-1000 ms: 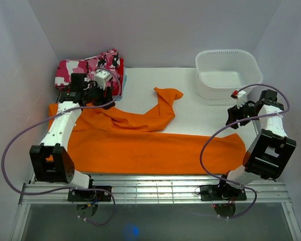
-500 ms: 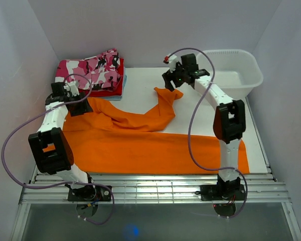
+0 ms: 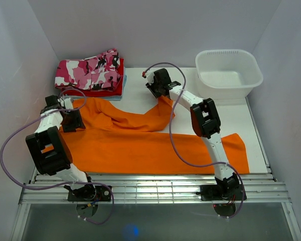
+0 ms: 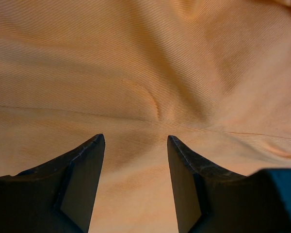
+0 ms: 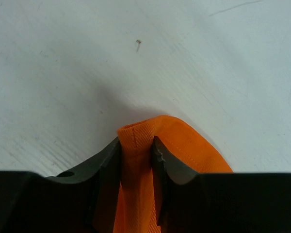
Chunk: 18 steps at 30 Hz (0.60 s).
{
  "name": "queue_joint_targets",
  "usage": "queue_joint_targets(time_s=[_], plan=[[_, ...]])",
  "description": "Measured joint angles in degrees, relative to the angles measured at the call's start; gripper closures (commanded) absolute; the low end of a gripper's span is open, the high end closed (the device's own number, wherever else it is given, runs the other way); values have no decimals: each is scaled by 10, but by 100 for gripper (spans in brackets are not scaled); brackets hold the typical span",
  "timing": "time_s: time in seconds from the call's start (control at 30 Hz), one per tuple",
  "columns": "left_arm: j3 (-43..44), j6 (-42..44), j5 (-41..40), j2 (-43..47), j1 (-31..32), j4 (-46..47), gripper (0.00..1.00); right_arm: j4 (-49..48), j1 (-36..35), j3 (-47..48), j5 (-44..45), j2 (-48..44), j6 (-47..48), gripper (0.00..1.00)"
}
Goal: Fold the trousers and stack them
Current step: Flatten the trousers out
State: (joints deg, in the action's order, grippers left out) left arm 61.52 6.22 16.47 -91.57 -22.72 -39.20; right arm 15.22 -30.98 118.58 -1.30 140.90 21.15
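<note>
The bright orange trousers (image 3: 140, 150) lie spread over the table, one leg running along the front and the other bent up toward the back middle. My right gripper (image 3: 159, 93) is at the hem of that upper leg. In the right wrist view the gripper (image 5: 136, 141) is shut on a raised fold of the trousers' hem (image 5: 189, 145) just above the white table. My left gripper (image 3: 70, 120) hovers over the waist end at the far left. Its jaws (image 4: 135, 138) stand open with flat orange cloth (image 4: 136, 73) beneath and nothing pinched between them.
A white tub (image 3: 228, 73) stands at the back right. At the back left a pink camouflage garment (image 3: 90, 70) is stacked on a folded red garment (image 3: 113, 89). White walls close in the left, right and back sides.
My right arm swung from the right side across to the upper leg's hem and closed on it. My left gripper moved from beside the stack down to the trousers' left end.
</note>
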Motion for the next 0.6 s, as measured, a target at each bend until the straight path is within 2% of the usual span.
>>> queue_joint_targets(time_s=[0.07, 0.2, 0.27, 0.43, 0.6], plan=[[-3, 5, -9, -3, 0, 2, 35, -16, 2, 0, 15, 0, 1, 92], [-11, 13, -29, -20, -4, 17, 40, -28, 7, -19, 36, -18, 6, 92], [-16, 16, -37, -41, -10, 24, 41, -30, 12, -59, 43, -56, 10, 92], [-19, 20, -27, -67, -45, 33, 49, -18, 40, -225, 33, -263, 12, 92], [-19, 30, -7, -72, -72, 35, 57, -18, 154, -373, -5, -501, 0, 92]])
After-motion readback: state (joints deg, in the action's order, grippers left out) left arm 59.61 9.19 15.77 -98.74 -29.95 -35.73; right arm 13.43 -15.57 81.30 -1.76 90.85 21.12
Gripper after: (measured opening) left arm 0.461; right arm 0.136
